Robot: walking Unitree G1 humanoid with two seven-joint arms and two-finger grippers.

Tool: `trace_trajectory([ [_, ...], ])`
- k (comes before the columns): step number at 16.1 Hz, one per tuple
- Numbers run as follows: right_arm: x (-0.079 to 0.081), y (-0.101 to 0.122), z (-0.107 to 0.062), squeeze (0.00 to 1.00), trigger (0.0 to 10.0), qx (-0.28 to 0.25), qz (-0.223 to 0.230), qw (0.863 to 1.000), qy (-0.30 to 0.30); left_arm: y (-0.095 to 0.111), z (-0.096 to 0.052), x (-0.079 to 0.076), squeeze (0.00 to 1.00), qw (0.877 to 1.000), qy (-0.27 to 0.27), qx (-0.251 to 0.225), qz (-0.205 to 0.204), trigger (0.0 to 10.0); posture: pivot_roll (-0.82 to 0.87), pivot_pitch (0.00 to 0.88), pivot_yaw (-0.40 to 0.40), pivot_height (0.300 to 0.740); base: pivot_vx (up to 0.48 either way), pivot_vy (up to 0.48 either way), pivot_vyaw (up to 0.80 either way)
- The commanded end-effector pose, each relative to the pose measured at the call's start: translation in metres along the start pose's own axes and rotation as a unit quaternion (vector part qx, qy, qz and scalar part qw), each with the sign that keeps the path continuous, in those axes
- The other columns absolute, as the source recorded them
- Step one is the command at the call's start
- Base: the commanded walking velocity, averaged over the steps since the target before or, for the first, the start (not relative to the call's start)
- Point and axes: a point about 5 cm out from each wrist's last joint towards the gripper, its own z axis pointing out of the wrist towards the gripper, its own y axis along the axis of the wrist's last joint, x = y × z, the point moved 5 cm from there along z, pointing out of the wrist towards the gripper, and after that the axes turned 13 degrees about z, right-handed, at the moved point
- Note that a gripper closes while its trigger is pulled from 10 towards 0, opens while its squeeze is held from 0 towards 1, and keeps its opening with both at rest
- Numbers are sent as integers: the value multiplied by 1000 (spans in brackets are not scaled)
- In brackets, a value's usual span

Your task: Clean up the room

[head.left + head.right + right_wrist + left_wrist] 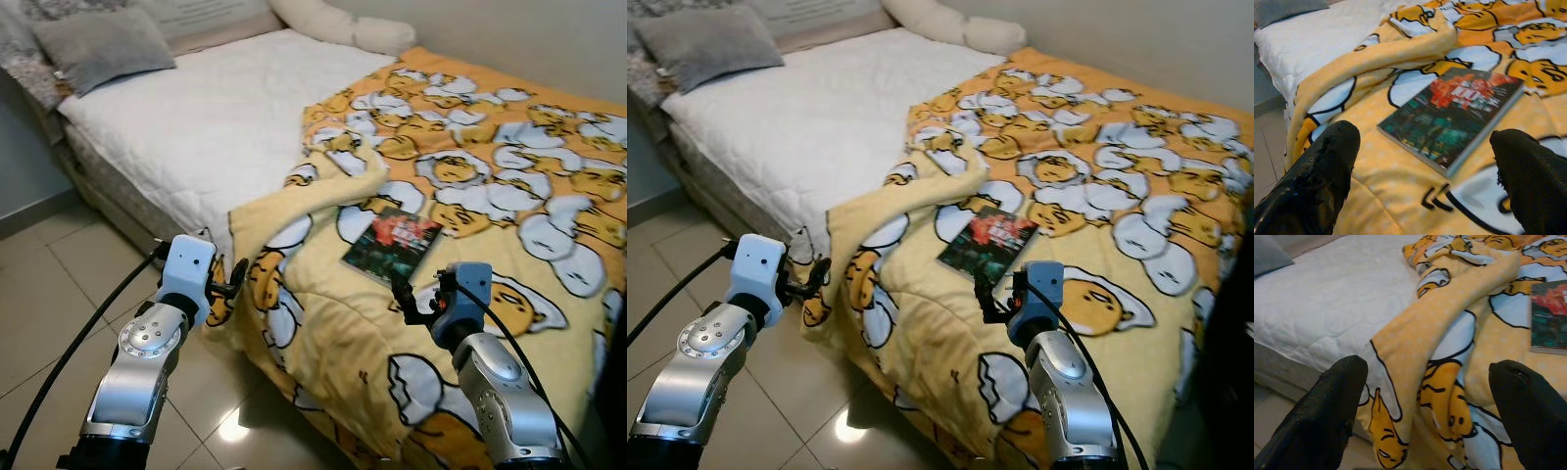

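A book lay on the blanket, which covered the right part of the bed and hung over its near edge. A pillow sat at the far left, another behind the blanket.

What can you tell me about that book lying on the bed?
The book is a thin paperback with a glossy dark cover, teal-green below and red with pale lettering above. It lies flat and closed, face up, on the yellow cartoon-print blanket, turned at an angle. Nothing holds it; the right gripper hovers open just short of its near edge.
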Motion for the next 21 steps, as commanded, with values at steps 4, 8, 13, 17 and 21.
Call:
trace_trajectory([
  [4,-4,1,1,0,10000,4,-6,1000,-11,-1,1,3,792,1000,6,4,1,10000,-36,0,1,740,0,0,0],
  [8,-2,2,2,0,10000,5,-3,1000,-10,-1,2,4,302,1000,6,7,-7,10000,-37,0,2,740,0,0,0],
  [13,-3,3,2,0,10000,4,-2,1000,-13,0,1,-2,259,1000,-11,-1,5,10000,-37,0,2,740,56,0,0],
  [17,-9,8,3,0,10000,-11,-4,999,-34,1,1,-4,255,1000,-17,-4,5,10000,-37,0,3,740,339,0,0],
  [21,-15,15,5,0,10000,-20,-26,998,-51,2,0,-6,259,1000,-27,-4,3,10000,-38,0,3,740,394,0,400],
])
